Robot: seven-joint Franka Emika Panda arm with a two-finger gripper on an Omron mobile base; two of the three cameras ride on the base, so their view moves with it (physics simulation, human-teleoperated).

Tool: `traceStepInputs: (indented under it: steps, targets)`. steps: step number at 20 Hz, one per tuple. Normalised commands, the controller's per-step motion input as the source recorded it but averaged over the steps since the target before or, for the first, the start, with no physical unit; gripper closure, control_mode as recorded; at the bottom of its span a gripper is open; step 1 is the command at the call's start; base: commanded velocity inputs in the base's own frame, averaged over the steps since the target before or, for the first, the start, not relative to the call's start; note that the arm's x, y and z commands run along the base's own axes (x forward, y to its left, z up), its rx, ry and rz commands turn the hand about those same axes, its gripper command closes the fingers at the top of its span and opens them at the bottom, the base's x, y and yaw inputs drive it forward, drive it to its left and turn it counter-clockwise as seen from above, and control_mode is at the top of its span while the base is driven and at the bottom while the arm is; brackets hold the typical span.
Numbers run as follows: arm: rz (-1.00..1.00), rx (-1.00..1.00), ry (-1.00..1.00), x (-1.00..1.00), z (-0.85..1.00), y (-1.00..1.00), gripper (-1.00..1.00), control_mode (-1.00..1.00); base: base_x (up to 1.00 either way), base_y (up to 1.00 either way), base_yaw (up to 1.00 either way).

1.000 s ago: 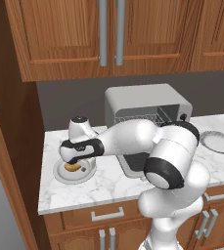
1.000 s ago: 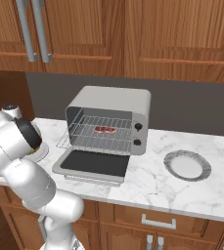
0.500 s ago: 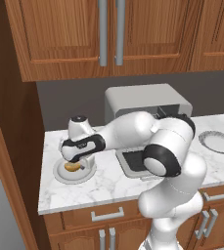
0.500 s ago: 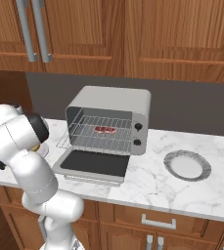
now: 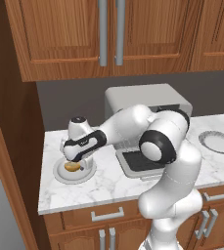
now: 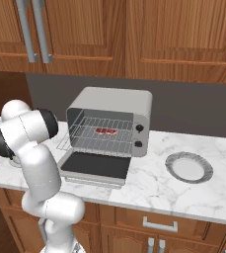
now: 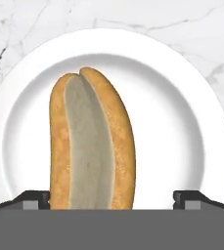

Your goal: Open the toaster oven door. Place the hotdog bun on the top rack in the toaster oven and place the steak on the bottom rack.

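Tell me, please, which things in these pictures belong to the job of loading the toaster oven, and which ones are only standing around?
Belong to the job:
- toaster oven, its door folded down
- hotdog bun on a white plate
- steak on a rack
- gripper, open over the bun

Standing around:
- second plate right of the oven
- wall cabinets
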Motion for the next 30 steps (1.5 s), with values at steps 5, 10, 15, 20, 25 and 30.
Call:
traceStepInputs:
  steps: [5,10,15,20,25,30]
  targets:
    - [-0.04,0.00,0.10,0.13,-0.17,0.01,-1.00,-1.00,0.00,0.00,0.00]
    - [-0.04,0.00,0.11,0.09,-0.19,0.04,-1.00,-1.00,0.00,0.00,0.00]
    - [-0.04,0.00,0.08,0.01,-0.26,0.05,-1.00,-1.00,0.00,0.00,0.00]
    - [-0.05,0.00,0.04,0.00,-0.28,0.05,1.00,-1.00,0.00,0.00,0.00]
    - [-0.05,0.00,0.00,0.00,-0.06,0.01,1.00,-1.00,0.00,0.00,0.00]
    - [-0.05,0.00,0.00,-0.02,0.03,-0.05,1.00,-1.00,0.00,0.00,0.00]
